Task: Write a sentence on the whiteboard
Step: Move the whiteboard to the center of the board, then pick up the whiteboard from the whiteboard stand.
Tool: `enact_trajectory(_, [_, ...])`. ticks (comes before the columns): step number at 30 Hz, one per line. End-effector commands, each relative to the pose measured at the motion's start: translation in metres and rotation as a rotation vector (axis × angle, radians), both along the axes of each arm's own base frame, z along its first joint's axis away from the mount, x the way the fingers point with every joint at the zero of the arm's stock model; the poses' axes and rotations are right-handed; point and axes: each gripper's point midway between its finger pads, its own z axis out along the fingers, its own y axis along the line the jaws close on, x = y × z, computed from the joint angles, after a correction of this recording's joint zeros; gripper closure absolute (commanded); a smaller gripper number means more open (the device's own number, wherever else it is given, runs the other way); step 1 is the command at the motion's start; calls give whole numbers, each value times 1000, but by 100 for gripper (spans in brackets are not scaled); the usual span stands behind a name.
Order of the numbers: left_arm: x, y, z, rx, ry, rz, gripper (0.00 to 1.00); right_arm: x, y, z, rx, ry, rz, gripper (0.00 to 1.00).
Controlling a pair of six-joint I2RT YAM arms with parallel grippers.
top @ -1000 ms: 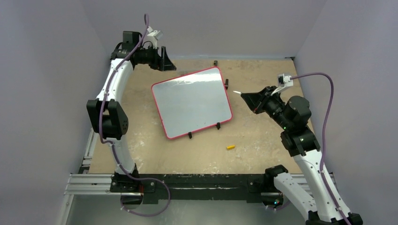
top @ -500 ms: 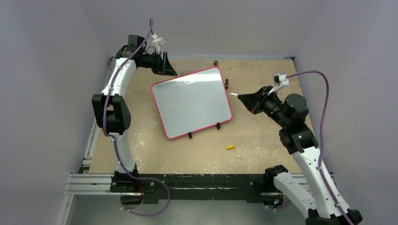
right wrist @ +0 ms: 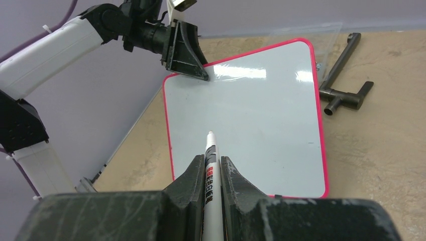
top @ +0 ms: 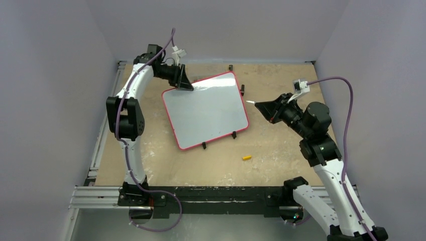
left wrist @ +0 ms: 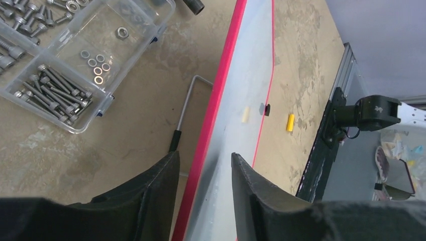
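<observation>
L jaws apart, R jaws clamped.

Robotics lab test cell. Plain lavender walls (top: 50,75) on three sides; scuffed board tabletop (top: 201,165); left arm (top: 125,113) and right arm (top: 321,145) bolted to aluminium rail (top: 90,197); clear parts box (left wrist: 88,32) of bolts (left wrist: 55,93), hex key (left wrist: 188,98), T-handle wrench (right wrist: 346,80) lying loose.

A: Where's the board?
B: I've got the whiteboard (top: 206,110) mid-table (top: 281,165), skewed. left gripper (top: 186,85) straddles its far-left corner. right gripper (top: 257,104) w/ marker (right wrist: 210,148) sits just off its right edge. Small stub (top: 246,157) lies nearer me, apart.
</observation>
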Motion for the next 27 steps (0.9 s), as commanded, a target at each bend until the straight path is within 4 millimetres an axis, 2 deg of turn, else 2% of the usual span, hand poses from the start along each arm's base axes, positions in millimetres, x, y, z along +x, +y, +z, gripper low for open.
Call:
enact_trajectory(1, [-10, -15, 4, -25, -10, -79, 64, -2, -1, 6, -5, -33, 7, 100])
enact_trajectory(4, [-14, -21, -1, -18, 1, -98, 77, -1, 0, 5, -9, -32, 9, 100])
enact_trajectory(16, [-39, -43, 0, 5, 0, -187, 84, -2, 0, -1, -7, -23, 13, 100])
enact_trajectory(18, [-41, -44, 1, 6, -3, -196, 80, -2, 0, -2, -11, -25, 13, 100])
enact_trajectory(22, [-44, -47, 3, 2, -4, -208, 60, -3, -1, -1, -15, -24, 11, 100])
enact_trajectory(27, [-46, -48, 7, -18, 6, -215, 54, -4, -1, -1, -18, -23, 11, 100])
